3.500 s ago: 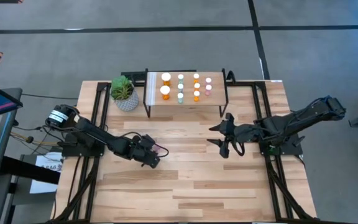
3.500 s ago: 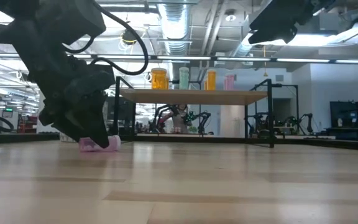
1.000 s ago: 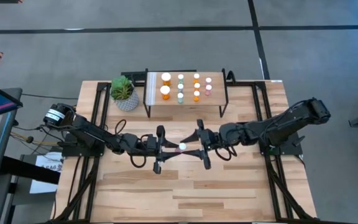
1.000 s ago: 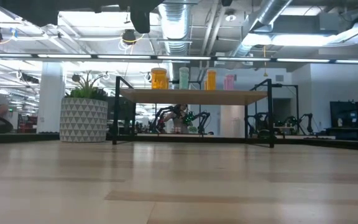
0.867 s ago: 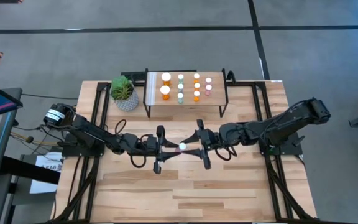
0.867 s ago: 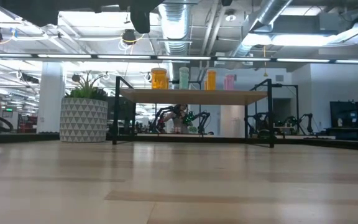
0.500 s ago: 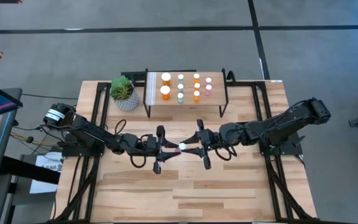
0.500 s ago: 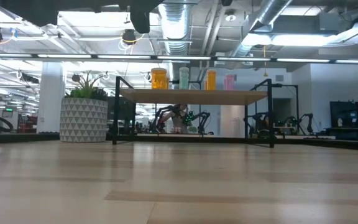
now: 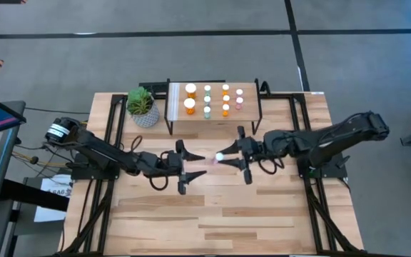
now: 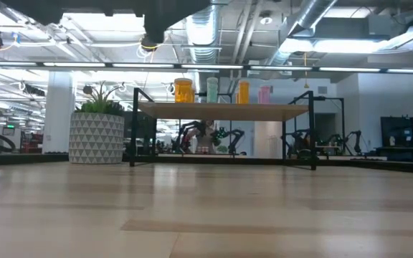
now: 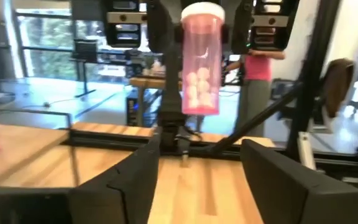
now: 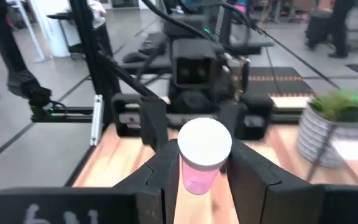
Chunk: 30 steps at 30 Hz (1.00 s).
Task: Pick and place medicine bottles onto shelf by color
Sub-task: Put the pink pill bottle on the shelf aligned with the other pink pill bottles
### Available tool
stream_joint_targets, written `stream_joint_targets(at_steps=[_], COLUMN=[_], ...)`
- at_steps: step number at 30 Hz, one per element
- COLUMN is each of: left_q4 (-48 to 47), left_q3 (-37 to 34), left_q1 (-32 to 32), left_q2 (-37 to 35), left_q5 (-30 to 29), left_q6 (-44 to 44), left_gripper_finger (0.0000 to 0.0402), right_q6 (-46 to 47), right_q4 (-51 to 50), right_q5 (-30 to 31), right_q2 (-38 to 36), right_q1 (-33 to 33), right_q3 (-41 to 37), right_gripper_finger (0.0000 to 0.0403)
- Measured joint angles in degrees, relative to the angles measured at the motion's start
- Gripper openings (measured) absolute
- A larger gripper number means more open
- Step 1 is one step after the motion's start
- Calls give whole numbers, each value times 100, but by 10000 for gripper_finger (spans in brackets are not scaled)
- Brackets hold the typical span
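Handover step, judged complete. In front of the shelf (image 9: 212, 118): left claw (image 9: 188, 166) spread wide and empty; right claw (image 9: 227, 156) clamped on the pink bottle (image 9: 220, 156), carried above the bench (image 9: 262, 221). Next: carry it to the pink bottle on the shelf (image 9: 239, 100), set upright. Potted plant (image 9: 142, 107) left of shelf. Workshop room behind.

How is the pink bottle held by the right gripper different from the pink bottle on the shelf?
The pink bottle in the right gripper is held above the table, clamped between two fingers; the pink bottle on the shelf stands free on the shelf. The held one is alone; the shelf one has a second pink bottle right behind it. Both have white caps.
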Motion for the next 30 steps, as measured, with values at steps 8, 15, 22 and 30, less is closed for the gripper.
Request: stream_joint_targets(at_steps=[8,15,22,30], left_q4=[-1234,-1515,-1659,-1684], left_q3=[0,0,0,-2], left_q1=[-63,-213,-245,-266], left_q2=[-794,-978,-961,-959], left_q5=[-483,-568,-573,-562], left_q6=[21,42,17,-21], left_gripper_finger=[240,240,240,240], right_q6=[409,514,512,490], right_q4=[-1552,-2541,-2826,-2888], right_q5=[218,636,645,641], right_q2=[-703,-847,-562,-528], right_q1=[-760,-1668,-2443,-2995], right_q3=[0,-2,-11,-75], right_gripper_finger=[137,137,140,141])
